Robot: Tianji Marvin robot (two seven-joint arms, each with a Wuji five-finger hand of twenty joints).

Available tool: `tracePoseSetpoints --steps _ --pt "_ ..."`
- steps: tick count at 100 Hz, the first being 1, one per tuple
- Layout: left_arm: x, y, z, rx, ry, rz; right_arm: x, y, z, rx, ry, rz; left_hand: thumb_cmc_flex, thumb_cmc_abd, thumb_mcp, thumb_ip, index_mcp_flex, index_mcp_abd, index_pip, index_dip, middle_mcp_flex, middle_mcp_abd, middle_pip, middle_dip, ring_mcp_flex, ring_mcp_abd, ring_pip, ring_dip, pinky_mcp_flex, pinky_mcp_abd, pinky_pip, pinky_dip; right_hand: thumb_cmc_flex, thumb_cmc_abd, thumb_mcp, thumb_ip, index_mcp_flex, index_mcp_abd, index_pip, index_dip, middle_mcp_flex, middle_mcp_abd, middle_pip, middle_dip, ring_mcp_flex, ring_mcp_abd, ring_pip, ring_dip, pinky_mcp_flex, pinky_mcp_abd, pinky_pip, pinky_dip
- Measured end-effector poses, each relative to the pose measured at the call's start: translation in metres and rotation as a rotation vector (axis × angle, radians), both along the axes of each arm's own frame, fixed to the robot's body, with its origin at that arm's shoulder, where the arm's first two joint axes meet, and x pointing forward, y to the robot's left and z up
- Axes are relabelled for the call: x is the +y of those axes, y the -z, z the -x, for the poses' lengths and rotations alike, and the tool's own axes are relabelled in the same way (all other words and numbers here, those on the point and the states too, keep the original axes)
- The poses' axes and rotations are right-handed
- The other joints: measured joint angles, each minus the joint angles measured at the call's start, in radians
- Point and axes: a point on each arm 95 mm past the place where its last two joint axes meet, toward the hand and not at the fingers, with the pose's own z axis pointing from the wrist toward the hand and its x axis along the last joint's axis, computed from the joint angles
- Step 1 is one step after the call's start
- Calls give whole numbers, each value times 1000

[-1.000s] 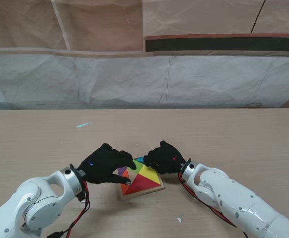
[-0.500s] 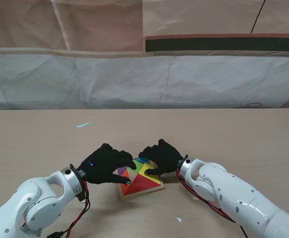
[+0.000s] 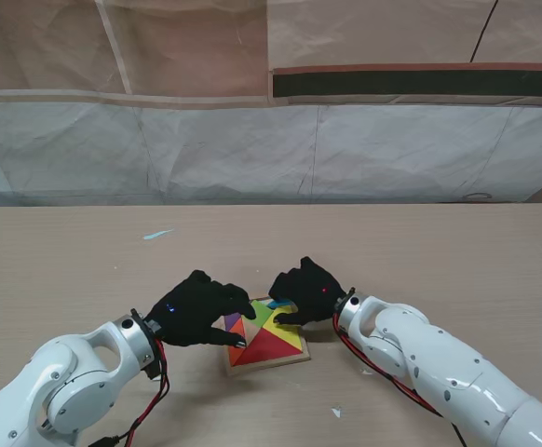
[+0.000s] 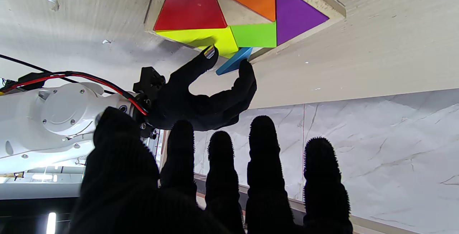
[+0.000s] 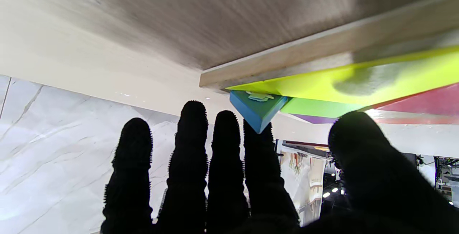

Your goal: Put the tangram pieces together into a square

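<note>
Wooden tray (image 3: 299, 357) w/ the tangram pieces sits lower centre of the stand view, between both hands. Red (image 3: 266, 346), yellow (image 3: 285, 332), orange (image 3: 249, 328), purple (image 3: 231, 320), green (image 3: 261, 310) lie flat inside. Blue piece (image 4: 233, 61) is tilted up at the tray's far edge, one end raised, not seated.

Right hand (image 3: 305, 292) only touches it with a fingertip: thumb away from it, over the yellow piece; remaining fingers loose.

Left hand (image 3: 200, 309) hovers fingers spread at the tray's left side, holding nothing.

Pieces look thin, rigid, light, w/ smooth painted faces, so likely slippery. Best hold is across opposite edges near the raised end, then tip it down into the gap.
</note>
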Motion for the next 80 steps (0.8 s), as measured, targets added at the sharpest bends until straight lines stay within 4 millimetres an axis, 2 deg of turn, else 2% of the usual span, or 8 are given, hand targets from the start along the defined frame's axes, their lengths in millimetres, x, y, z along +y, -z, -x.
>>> tracePoseSetpoints --steps 8,12,20,25,52,69,75,80 --pt "0 0 0 0 1 1 -1 -1 2 -9 0 -4 0 0 0 0 0 0 0 0 0 0 0 0 0 0 0 0 0 0 0 0 4 -4 0 0 0 -16 59 39 0 -11 14 10 13 0 3 0 15 0 0 0" --pt "0 0 0 0 1 1 -1 -2 4 -14 -3 -4 0 0 0 0 0 0 0 0 0 0 0 0 0 -1 0 0 0 0 0 0 55 -30 0 0 0 -41 117 54 10 -22 25 10 17 0 11 0 26 0 1 0" --pt "0 0 -1 0 2 2 -1 -2 7 -34 -16 -5 0 0 0 0 0 0 0 0 0 0 0 0 0 0 0 0 0 0 0 0 91 -43 -3 0 11 -88 224 46 40 -36 56 11 59 -9 23 0 53 0 8 0" --pt "0 0 -1 0 3 3 0 -3 9 -45 -21 -12 0 0 0 0 0 0 0 0 0 0 0 0 0 0 0 0 0 0 0 0 90 -42 -18 0 11 -91 234 10 40 -36 56 11 63 -10 23 0 59 0 9 0" --pt "-1 0 -2 2 5 4 0 -9 15 -34 -30 -76 0 0 0 0 0 0 0 0 0 0 0 0 0 0 0 0 0 0 0 0 86 39 -55 0 11 -85 -15 -147 40 -46 14 0 66 -11 23 0 60 0 9 0" --pt "-1 0 -2 3 5 5 -5 -15 13 -68 -20 -50 0 0 0 0 0 0 0 0 1 0 0 0 0 0 0 0 0 0 0 0 265 29 -56 19 -103 -77 -156 -203 -58 -35 -102 -82 -6 -11 -28 -24 -2 0 0 0" --pt "-1 0 -2 4 6 6 -8 -15 11 -69 -23 -14 0 0 0 0 0 0 0 0 1 0 0 0 0 0 0 0 0 0 0 0 277 -35 19 41 -172 -77 -204 -204 -136 -32 -100 -117 -44 -11 -45 -34 -18 0 -4 0" --pt "-1 0 -2 4 6 6 -10 -14 10 -78 -35 36 0 0 0 0 0 0 0 0 1 0 0 0 0 -1 0 0 0 0 0 0 266 -96 148 43 -224 -77 -241 -204 -188 -22 -101 -139 -70 -11 -48 -46 -30 0 -5 0"
